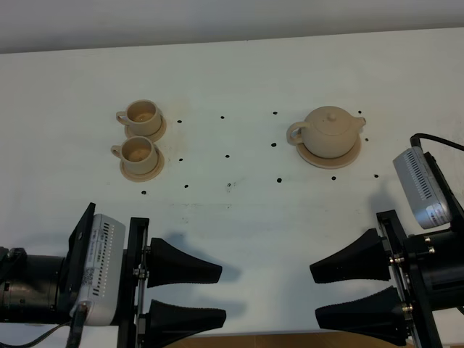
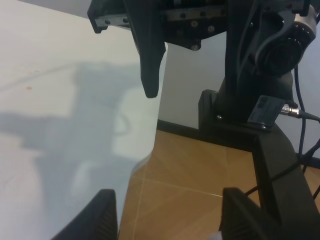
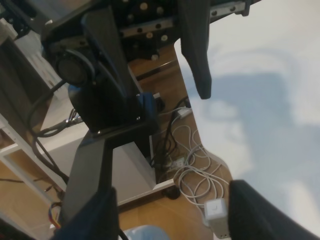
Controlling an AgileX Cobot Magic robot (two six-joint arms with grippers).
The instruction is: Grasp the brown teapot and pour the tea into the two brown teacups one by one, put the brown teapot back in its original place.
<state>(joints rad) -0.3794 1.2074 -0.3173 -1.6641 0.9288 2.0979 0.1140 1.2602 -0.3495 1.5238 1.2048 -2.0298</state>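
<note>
**A:** Two brown teacups (image 1: 138, 151) stand at the far left of the table (image 1: 239, 217), each on a small saucer (image 1: 148, 172). The saucers touch or overlap, and I cannot tell which. Can you see what is inside the cups?

**B:** No. The insides look pale and mottled, and they are too small to judge. The brown teapot (image 1: 330, 130) sits well apart on the right on its round saucer (image 1: 330, 163). Its lid is on, with the handle toward the cups and the spout pointing away.

**A:** And the grippers?

**B:** The left gripper (image 1: 222, 294) and right gripper (image 1: 315, 293) are over the near edge, tips facing each other. Both have their jaws spread with nothing between them. Both arms run out of the picture.

**A:** What about the wrist views?

**B:** Each shows its own fingertips (image 2: 100, 215) cropped at the picture's edge, the table's rim, the wooden floor (image 2: 190, 190) and the opposite arm. In the right wrist view, cables (image 3: 195, 170) lie tangled on the floor.
</note>
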